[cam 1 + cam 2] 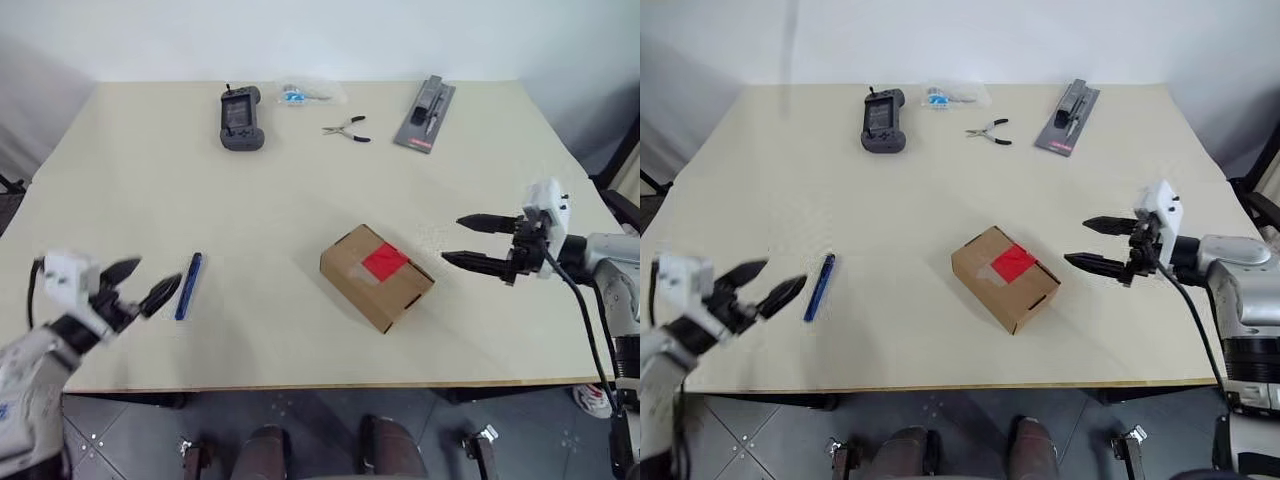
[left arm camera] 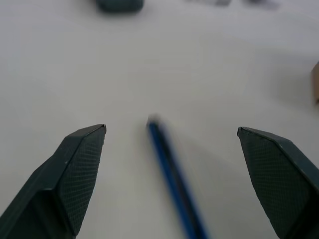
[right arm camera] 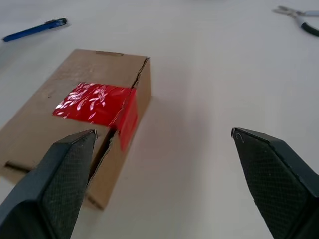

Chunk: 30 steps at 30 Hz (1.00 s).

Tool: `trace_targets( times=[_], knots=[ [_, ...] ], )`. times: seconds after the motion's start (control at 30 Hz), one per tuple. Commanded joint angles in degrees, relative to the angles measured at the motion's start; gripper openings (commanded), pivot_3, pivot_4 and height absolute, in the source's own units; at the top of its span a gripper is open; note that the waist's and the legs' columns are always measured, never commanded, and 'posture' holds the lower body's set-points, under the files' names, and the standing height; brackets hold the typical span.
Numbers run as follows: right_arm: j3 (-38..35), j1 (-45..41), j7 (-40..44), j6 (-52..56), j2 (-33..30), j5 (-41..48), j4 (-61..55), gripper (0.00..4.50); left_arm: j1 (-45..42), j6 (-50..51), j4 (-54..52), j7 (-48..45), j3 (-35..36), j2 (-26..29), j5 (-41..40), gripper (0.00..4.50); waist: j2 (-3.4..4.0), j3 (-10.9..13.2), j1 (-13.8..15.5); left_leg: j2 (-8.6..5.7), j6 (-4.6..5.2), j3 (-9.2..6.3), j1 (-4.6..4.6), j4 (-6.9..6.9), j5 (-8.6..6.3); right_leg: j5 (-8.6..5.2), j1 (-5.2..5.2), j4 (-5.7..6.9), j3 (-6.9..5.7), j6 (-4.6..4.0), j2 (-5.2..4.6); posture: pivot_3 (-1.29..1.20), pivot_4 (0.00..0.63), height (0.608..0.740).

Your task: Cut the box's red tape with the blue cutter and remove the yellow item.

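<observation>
The brown cardboard box (image 1: pixel 376 276) lies near the middle of the table, its flaps down and the red tape (image 1: pixel 384 262) across its top. The blue cutter (image 1: pixel 188 285) lies flat on the table to the box's left. Just left of the cutter my left gripper (image 1: pixel 142 282) stands open and empty; in the left wrist view the blue cutter (image 2: pixel 174 180) lies between its fingers (image 2: pixel 79 169), untouched. My right gripper (image 1: pixel 464 241) hovers open to the right of the box, apart from it. The box (image 3: pixel 75 119) and red tape (image 3: pixel 97 104) show in the right wrist view. The yellow item is hidden.
Along the table's far edge lie a dark handheld device (image 1: pixel 241 119), a clear bag with something blue (image 1: pixel 302 95), black-handled pliers (image 1: pixel 347 129) and a grey packaged tool (image 1: pixel 425 114). The table's front edge (image 1: pixel 330 385) runs nearer to me than the grippers.
</observation>
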Motion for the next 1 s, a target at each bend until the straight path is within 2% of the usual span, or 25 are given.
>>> trace_targets(
  times=[0.03, 0.17, 0.37, 0.57, 0.67, 0.77, 1.0],
  knots=[
    [-1.0, -0.8, 4.9, 0.0, -2.0, 2.2, 0.6, 4.50, 6.0, -4.0, -2.7, -1.4, 5.4, -1.3, -3.2, 4.49, 0.00, 0.0, 0.0, 0.00, 0.00, 0.00, 0.03, 0.02, 0.00, 0.00, 0.02, 0.01, 0.01, -0.02, 0.00, 0.00, 0.150, 0.740],
    [0.0, -2.0, 7.3, -1.4, -3.6, 0.6, 3.0, 4.50, 15.5, -4.0, -6.6, -1.8, 7.0, -3.3, -5.1, 4.49, -0.01, 0.0, 0.2, -0.01, 0.10, 0.11, -0.01, 0.15, -0.07, 0.04, 0.05, -0.12, 0.11, -0.08, -0.02, 0.00, 0.150, 0.740],
    [2.2, -5.7, 7.1, -2.7, -1.4, -0.8, 5.6, 4.50, 20.1, -2.7, -10.5, -1.0, 4.9, -2.9, -6.3, 4.49, 0.01, 0.0, 0.0, 0.04, 0.10, 0.24, 0.02, 0.21, -0.12, 0.04, -0.02, -0.07, 0.23, -0.12, 0.01, 0.00, 0.150, 0.740],
    [3.1, -7.0, 5.9, -2.3, 0.8, -1.2, 5.2, 4.50, 15.6, -1.5, -10.9, 4.7, -0.8, -0.9, -3.0, 4.49, 0.01, 0.0, 0.2, 0.03, 0.10, 0.29, 0.01, 0.22, -0.13, 0.05, -0.06, -0.06, 0.29, -0.12, 0.02, 0.00, 0.150, 0.740],
    [2.7, -6.1, 5.8, -1.6, 0.6, -0.8, 3.5, 4.50, 7.7, 3.0, -9.6, 11.3, -6.4, -0.3, -1.1, 4.49, 0.04, 0.0, 0.9, 0.02, 0.13, 0.28, -0.02, 0.33, -0.15, 0.06, -0.05, -0.03, 0.29, -0.12, 0.02, 0.00, 0.150, 0.740],
    [2.1, -5.2, 5.0, -0.9, 0.5, -0.3, 2.0, 4.50, 3.4, 8.1, -9.0, 15.6, -9.8, -0.6, -0.7, 4.49, 0.04, 0.0, 0.9, 0.02, 0.15, 0.32, -0.02, 0.44, -0.17, 0.09, -0.04, 0.01, 0.35, -0.10, 0.02, 0.00, 0.150, 0.740],
    [0.3, -1.8, 3.0, 1.4, -0.4, 1.0, -2.5, 4.50, -0.8, 18.0, -7.7, 21.0, -15.3, -0.6, -0.5, 4.49, 0.10, 0.0, 0.5, 0.03, 0.15, 0.42, 0.02, 0.40, -0.28, 0.15, -0.07, -0.01, 0.41, -0.01, 0.04, 0.00, 0.150, 0.740]
  ],
)
